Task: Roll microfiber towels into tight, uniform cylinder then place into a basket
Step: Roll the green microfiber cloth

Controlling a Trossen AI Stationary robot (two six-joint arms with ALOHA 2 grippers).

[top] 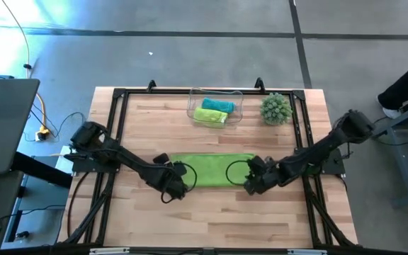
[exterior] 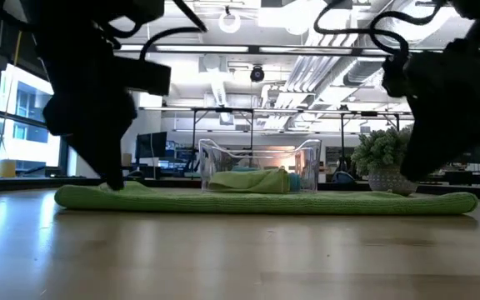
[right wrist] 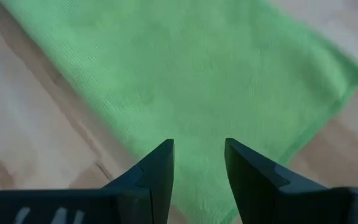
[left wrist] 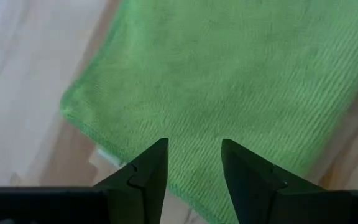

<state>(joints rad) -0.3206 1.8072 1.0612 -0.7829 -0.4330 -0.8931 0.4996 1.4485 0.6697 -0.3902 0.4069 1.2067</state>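
Observation:
A lime green microfiber towel [top: 211, 170] lies flat on the wooden table as a long strip running left to right. My left gripper [top: 184, 185] stands open over the strip's left end [left wrist: 166, 93], pointing steeply down. My right gripper [top: 248, 185] stands open over the right end [right wrist: 229, 81], slanting down and a little above the cloth. At the far side, the clear basket [top: 234, 103] holds a teal rolled towel [top: 218, 105] and a lime one [top: 211, 115]. My left gripper comes at the towel's left end [exterior: 98, 197] from above, slanting down. In the low view one fingertip [exterior: 115, 183] reaches down to the cloth's top. I cannot tell whether it touches.
A round spiky green plant ball [top: 276, 108] stands right of the basket at the far edge. A black frame [top: 119, 106] runs around the tabletop. Bare wood shows between the towel and the near edge.

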